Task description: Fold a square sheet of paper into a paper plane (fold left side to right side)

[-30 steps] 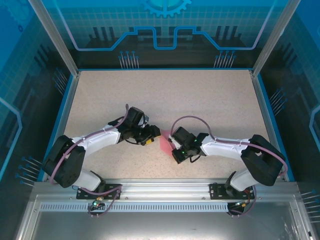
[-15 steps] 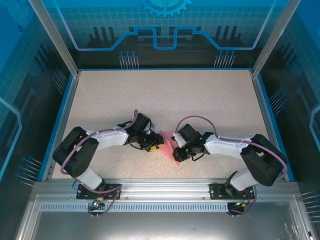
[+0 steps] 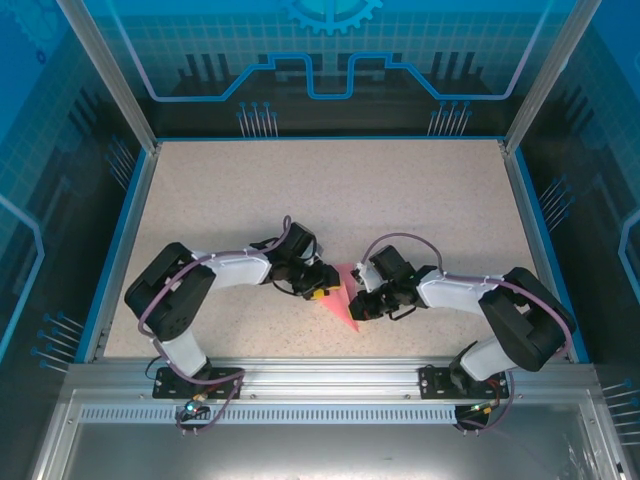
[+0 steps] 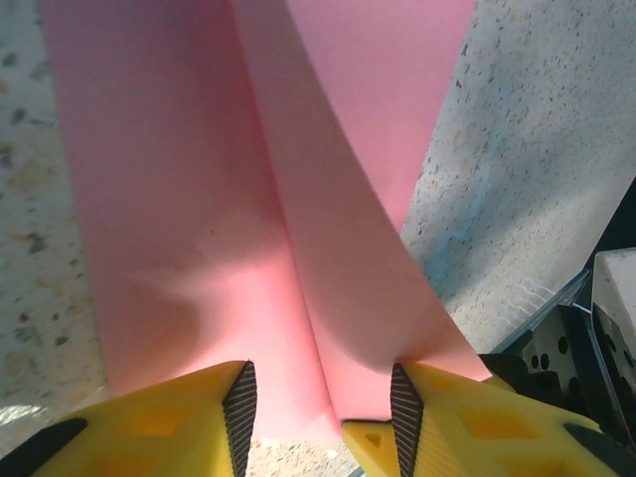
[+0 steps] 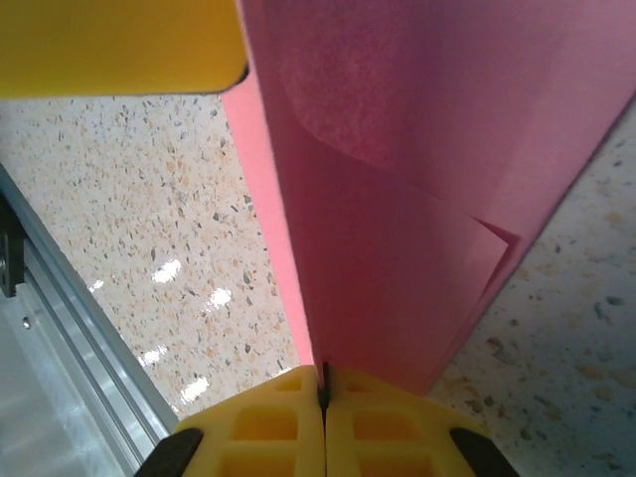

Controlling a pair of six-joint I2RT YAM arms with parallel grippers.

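Since a second earlier, the left arm [image 3: 230,268] had swung its wrist rightward, and the left gripper had shifted a little toward the right edge of the table [image 3: 200,200]. The speckled table carried everything. On it the left arm and the right arm [image 3: 460,290] reached in from the near corners and met near the middle of the near edge. The left gripper [image 3: 322,290] stood with its yellow fingers [image 4: 179,417] partly apart, straddling a raised fold of the sheet; the lifted flap leaned against one finger, and no firm pinch showed. The right gripper [image 3: 362,303] had its jaws pressed fully together on the paper's edge, the sheet rising straight out of the seam between them. The pink sheet of paper [image 3: 343,305] lay between the two grippers as a narrow wedge, its tip pointing at the near edge, partly folded with layers overlapping.
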